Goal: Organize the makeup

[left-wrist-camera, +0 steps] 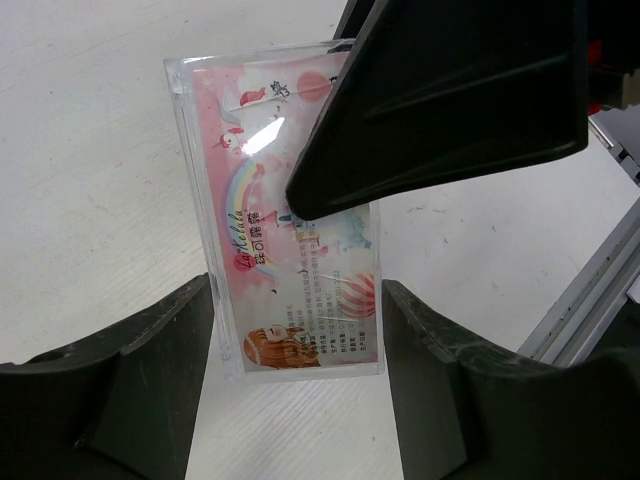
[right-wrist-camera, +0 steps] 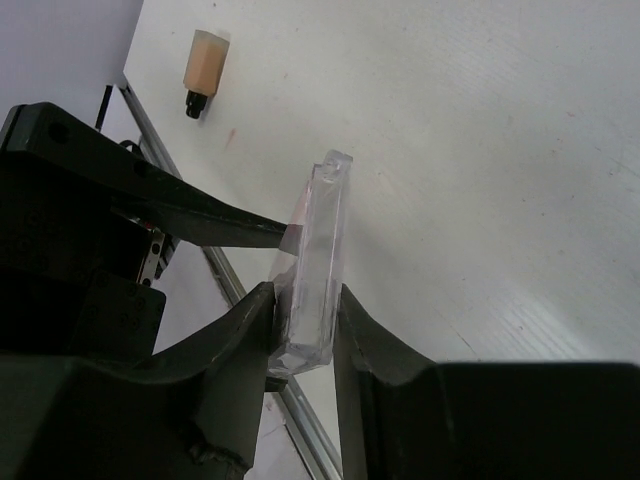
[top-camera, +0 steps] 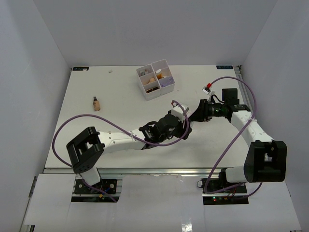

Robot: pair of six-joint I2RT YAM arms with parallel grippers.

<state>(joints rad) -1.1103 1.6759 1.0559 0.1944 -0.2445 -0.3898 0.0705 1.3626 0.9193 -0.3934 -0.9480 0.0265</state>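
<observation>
The clear pink palette (left-wrist-camera: 262,262) is held above the table, seen edge-on in the right wrist view (right-wrist-camera: 322,240). My right gripper (right-wrist-camera: 305,322) is shut on its upper end, and one of its black fingers (left-wrist-camera: 450,100) covers the palette's upper right part. My left gripper (left-wrist-camera: 298,345) is closed on the sides of the palette's near end. Both grippers meet near the table's middle front (top-camera: 187,122). The tan bottle with dark cap (top-camera: 96,103) lies far left and also shows in the right wrist view (right-wrist-camera: 203,66).
The white four-compartment box (top-camera: 168,83) stands at the back centre with small items in it. A small white-red camera sits on my right wrist. The table's front rail (right-wrist-camera: 235,290) runs close below the grippers.
</observation>
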